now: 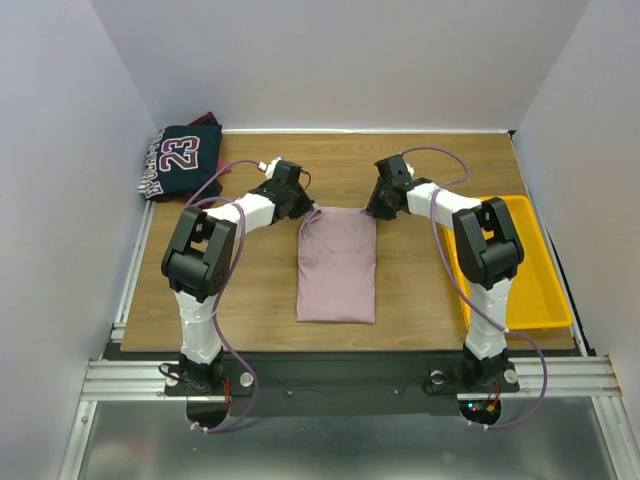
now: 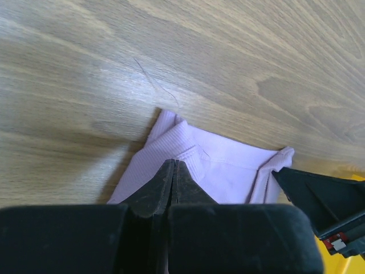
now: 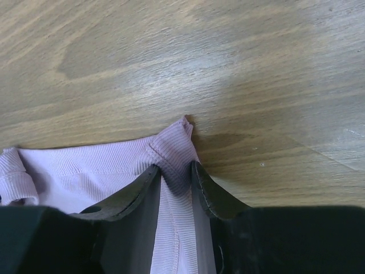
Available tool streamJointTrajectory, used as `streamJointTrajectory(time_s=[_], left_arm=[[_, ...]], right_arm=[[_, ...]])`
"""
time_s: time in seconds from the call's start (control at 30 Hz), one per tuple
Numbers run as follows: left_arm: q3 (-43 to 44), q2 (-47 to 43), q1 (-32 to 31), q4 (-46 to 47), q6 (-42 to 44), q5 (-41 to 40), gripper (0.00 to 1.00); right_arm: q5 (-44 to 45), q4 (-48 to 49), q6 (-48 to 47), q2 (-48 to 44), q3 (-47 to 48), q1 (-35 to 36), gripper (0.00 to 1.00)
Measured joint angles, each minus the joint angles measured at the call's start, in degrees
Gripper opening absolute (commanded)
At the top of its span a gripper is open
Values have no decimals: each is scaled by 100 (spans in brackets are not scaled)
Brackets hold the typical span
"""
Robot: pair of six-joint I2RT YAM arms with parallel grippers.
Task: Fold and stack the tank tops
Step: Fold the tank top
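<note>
Pink tank top [image 1: 337,265] is lying flat in the middle of the wooden table [image 1: 250,300], folded into a tall narrow rectangle whose long sides are running from the upper middle of the overhead frame down toward the arm bases. Both arms are reaching inward to its far edge. The left gripper [image 1: 305,207] is sitting at the upper left corner of the cloth; in the left wrist view its two dark fingers are pressing tightly together with no gap showing, their tips pinching the ribbed hem while the very corner is poking out just beyond them. The right gripper [image 1: 375,212] is sitting at the upper right corner; in the right wrist view its fingers are standing a little apart with a raised ridge of pink cloth bunching between them and touching both inner faces, so it is gripping the top. The navy tank top [image 1: 183,160], with a white and red "23" facing up, is lying crumpled in the upper left corner of the table, well apart from the pink one. A sliver of the maroon tank top [image 1: 207,119] is peeking out from behind it at its far edge. The yellow tray [image 1: 540,300] is sitting along the right side of the table, beside the right arm.
</note>
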Motion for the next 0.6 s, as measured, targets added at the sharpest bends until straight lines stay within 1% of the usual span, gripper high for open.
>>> streamJointTrajectory(time_s=[0.17, 0.37, 0.6], left_arm=[[37, 74, -17, 79, -9, 44, 0], [442, 682, -24, 94, -48, 0, 0], [879, 927, 31, -87, -70, -260, 0]], right_arm=[[2, 55, -4, 44, 31, 0, 34], [15, 142, -24, 160, 160, 0, 34], [68, 186, -79, 291, 339, -4, 34]])
